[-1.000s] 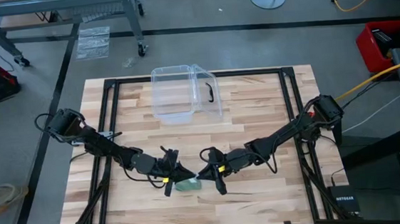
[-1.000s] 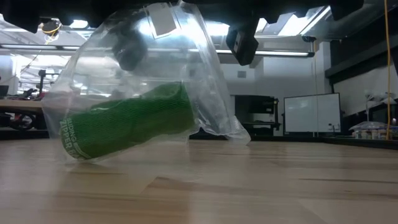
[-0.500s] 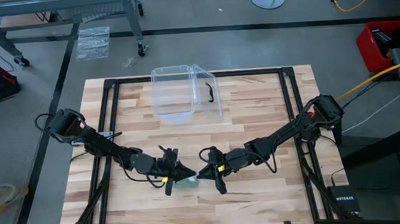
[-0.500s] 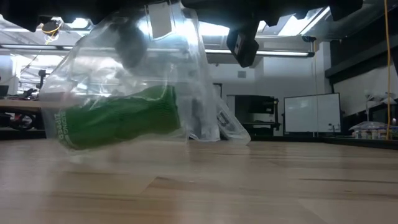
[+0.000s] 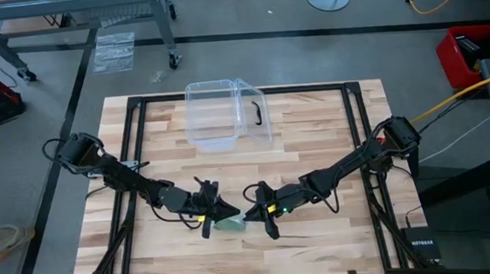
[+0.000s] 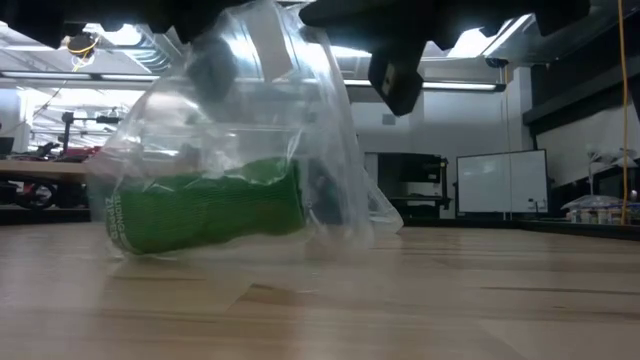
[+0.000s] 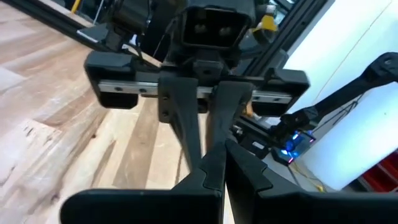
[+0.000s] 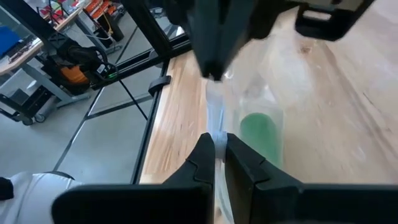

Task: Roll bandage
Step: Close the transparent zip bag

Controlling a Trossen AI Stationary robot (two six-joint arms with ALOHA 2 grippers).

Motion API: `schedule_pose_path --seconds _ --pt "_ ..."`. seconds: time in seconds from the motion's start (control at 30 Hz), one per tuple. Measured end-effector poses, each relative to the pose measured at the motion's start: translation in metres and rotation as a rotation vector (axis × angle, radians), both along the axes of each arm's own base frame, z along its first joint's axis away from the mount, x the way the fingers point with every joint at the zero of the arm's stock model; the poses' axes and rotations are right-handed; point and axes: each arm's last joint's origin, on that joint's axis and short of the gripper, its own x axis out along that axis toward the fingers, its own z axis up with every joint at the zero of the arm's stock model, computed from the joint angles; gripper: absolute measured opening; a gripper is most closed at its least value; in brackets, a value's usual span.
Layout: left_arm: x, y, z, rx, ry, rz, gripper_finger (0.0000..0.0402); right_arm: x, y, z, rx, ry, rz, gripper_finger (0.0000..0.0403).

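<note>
The bandage (image 6: 205, 208) is a stubby green roll lying nearly level in the bottom of a clear plastic bag (image 6: 300, 120). In the high view the bandage (image 5: 230, 226) shows near the table's front middle. My left gripper (image 5: 234, 214) and my right gripper (image 5: 246, 216) meet tip to tip above it, both shut on the bag's top. In the right wrist view the bandage (image 8: 258, 134) shows through the plastic below the fingers. My left gripper pinches the bag's top edge (image 8: 213, 87) between its two fingers, coming level from the table's left. The bag hangs below the fingers. My right gripper pinches the same top edge (image 8: 216, 124) just beside the left one, slanting down from the table's right. The bag hangs below with the roll in its bottom (image 6: 200, 245); whether it clears the table I cannot tell.
A clear plastic box (image 5: 225, 112) with a black handle (image 5: 257, 112) stands open at the table's far middle. Bare wood (image 5: 315, 131) lies to either side of the arms. A black frame (image 5: 360, 145) runs around the tabletop.
Both grippers have kept their place and stayed shut. The bag has swung beneath them: the green roll, tilted with one end low a second ago, has levelled out and shifted sideways and back.
</note>
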Motion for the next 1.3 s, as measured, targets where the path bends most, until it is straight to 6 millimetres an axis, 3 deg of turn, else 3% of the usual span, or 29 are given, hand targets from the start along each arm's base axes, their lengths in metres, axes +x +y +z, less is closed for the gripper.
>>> schedule_pose_path --seconds 0.17,0.4,0.63,0.97,1.3 --pt "0.001 0.004 -0.003 0.024 0.029 0.01 0.0015 0.0 0.0 0.0 0.005 0.001 0.015 0.0018" --pt "0.004 0.011 -0.005 0.002 0.054 0.036 0.0097 -0.001 0.001 -0.002 0.002 0.029 0.034 0.0018" --pt "0.003 0.006 -0.007 -0.034 0.083 -0.134 0.016 -0.002 -0.001 -0.005 -0.021 0.053 0.002 0.0018" --pt "0.003 0.012 -0.021 0.015 0.224 -0.153 0.0172 -0.001 -0.001 -0.003 0.009 0.047 0.002 0.0018" --pt "0.006 0.02 -0.02 0.001 0.217 -0.166 0.0173 0.001 -0.001 0.003 0.028 -0.025 -0.047 0.0018"
